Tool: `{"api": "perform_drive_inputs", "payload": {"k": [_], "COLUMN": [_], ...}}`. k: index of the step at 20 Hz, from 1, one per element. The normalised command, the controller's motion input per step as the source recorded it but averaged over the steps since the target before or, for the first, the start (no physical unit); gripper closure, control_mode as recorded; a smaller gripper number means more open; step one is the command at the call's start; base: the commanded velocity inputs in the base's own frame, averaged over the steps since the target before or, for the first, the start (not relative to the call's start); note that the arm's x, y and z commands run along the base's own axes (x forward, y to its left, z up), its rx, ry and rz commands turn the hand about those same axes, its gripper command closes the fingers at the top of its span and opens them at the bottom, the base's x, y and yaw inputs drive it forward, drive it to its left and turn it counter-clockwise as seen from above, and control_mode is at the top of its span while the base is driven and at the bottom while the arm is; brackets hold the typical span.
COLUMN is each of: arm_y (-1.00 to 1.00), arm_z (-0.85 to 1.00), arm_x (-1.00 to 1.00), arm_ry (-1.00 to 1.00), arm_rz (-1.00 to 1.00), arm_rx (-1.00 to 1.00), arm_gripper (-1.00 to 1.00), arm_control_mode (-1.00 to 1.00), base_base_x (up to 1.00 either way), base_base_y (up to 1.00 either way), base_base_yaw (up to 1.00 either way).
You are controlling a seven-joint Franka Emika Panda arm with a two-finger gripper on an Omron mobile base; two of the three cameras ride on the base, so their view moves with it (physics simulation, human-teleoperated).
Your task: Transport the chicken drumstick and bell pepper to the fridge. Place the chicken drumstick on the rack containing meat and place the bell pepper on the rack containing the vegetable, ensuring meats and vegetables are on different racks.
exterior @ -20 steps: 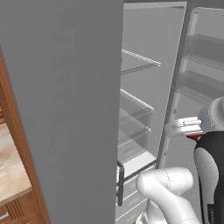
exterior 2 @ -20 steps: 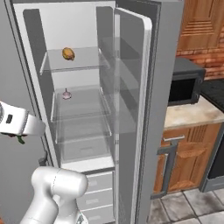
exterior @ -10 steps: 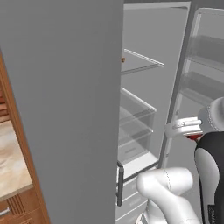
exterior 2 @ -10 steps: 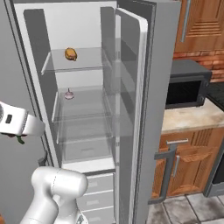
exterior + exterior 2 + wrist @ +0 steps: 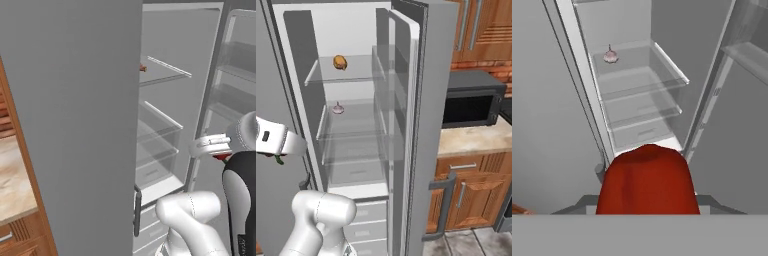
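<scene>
The bright-red bell pepper (image 5: 646,182) sits at the bottom of the hand view, and my gripper (image 5: 646,204) is shut on it, its fingers showing on both sides of the fruit. A sliver of the bell pepper (image 5: 275,159) with its green stem peeks out under my white wrist, in front of the open fridge (image 5: 421,100). On the upper shelf, the rack containing meat (image 5: 356,75), lies a golden-brown piece of meat (image 5: 340,62). A pale pink bulb (image 5: 610,56) rests on the rack containing the vegetable (image 5: 642,85) one level down. The chicken drumstick is out of view.
The fridge door (image 5: 75,125) is shut on the left and a second door with shelves (image 5: 406,125) stands open on the right. Clear drawers (image 5: 642,117) sit below the racks. A microwave (image 5: 471,105) on a counter (image 5: 476,140) and wooden cabinets (image 5: 471,200) stand to the right.
Both base views have shifted, so the base has driven; the fridge interior now sits slightly more to the right in the right base view. The pepper stays in my grip.
</scene>
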Motion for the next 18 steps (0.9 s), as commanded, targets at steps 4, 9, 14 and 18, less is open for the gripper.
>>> {"api": "perform_drive_inputs", "payload": {"k": [4, 9, 14, 18], "arm_y": [-0.10, -0.10, 0.00, 0.00], "arm_z": [-0.12, -0.28, -0.26, -0.36], "arm_x": [0.40, 0.80, 0.89, 0.84], "arm_ry": [0.00, -0.01, 0.00, 0.00], "arm_rz": [0.08, 0.07, 0.00, 0.00], "arm_rx": [0.00, -0.01, -0.01, 0.00], "arm_gripper": [1.00, 1.00, 1.00, 1.00], "arm_control_mode": [-1.00, -1.00, -1.00, -1.00], "base_base_x": [0.39, 0.00, 0.00, 0.00], "base_base_y": [-0.13, 0.00, 0.00, 0.00], "base_base_yaw": [0.09, 0.00, 0.00, 0.00]}}
